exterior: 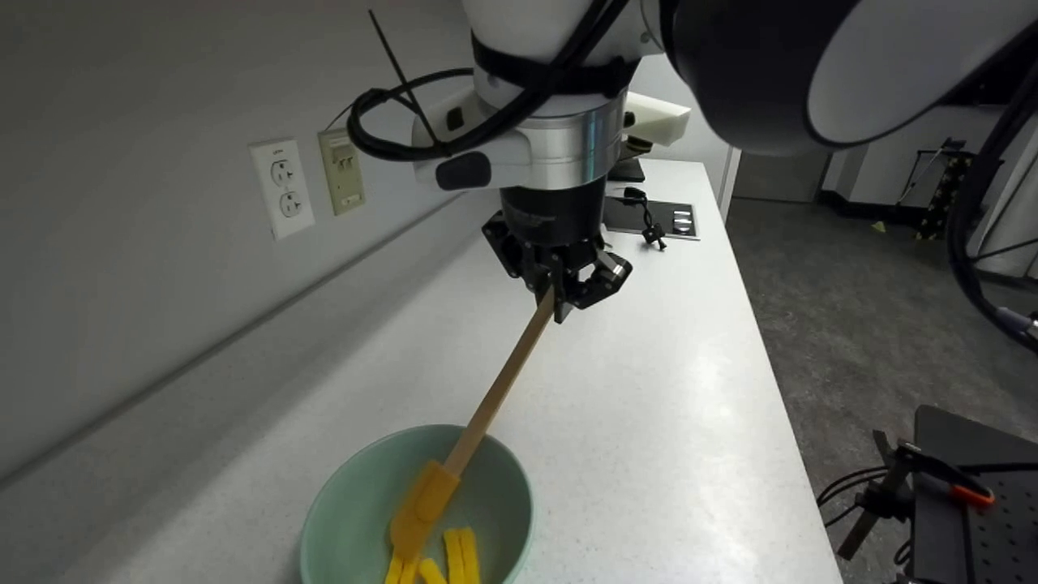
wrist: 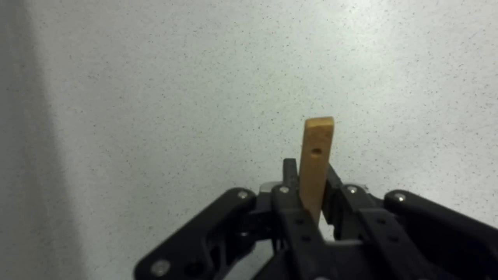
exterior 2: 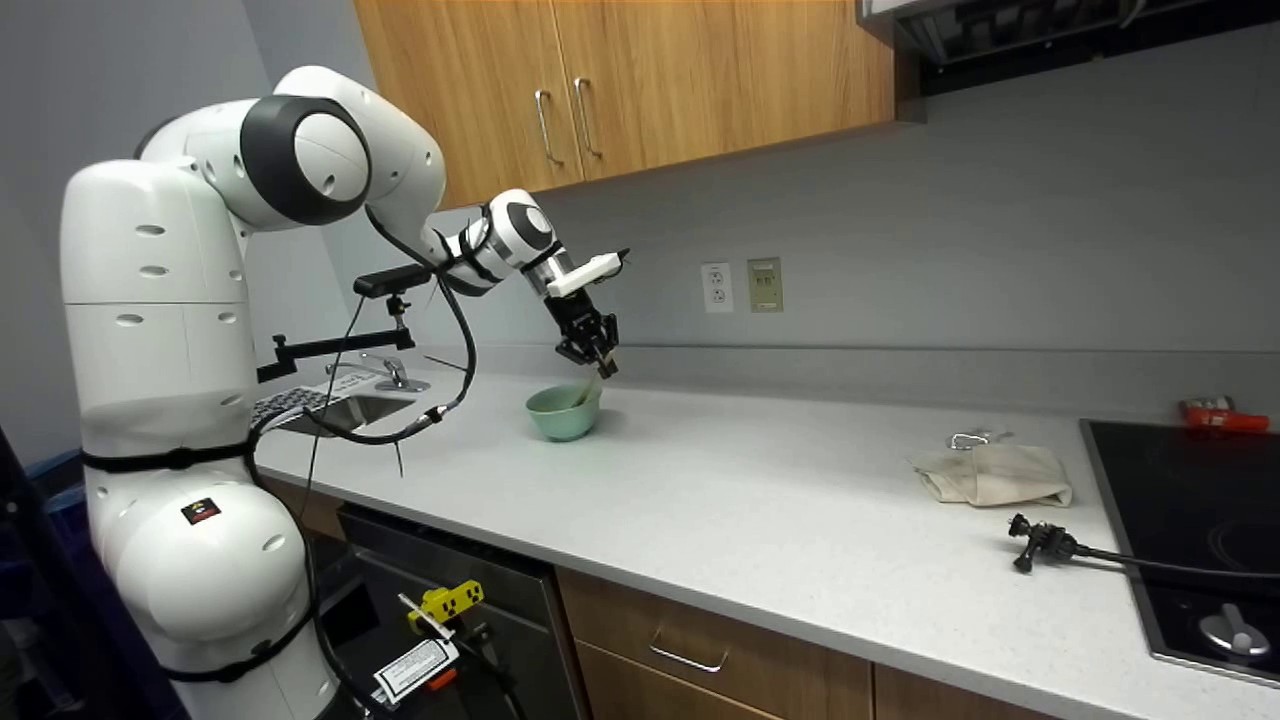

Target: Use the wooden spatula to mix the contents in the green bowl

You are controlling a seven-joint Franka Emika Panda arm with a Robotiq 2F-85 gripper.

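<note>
Gripper (wrist: 311,171) pinches the wooden spatula (exterior: 482,422) that leans into the green bowl (exterior: 349,503); stir slowly so no yellow pieces (exterior: 462,556) hop out.

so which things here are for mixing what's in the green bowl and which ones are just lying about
For the mixing:
wooden spatula, held in the gripper
green bowl
yellow pieces inside it

Just lying about:
beige cloth
black clamp-like mount
shiny metal item
red item, too unclear to identify
</note>
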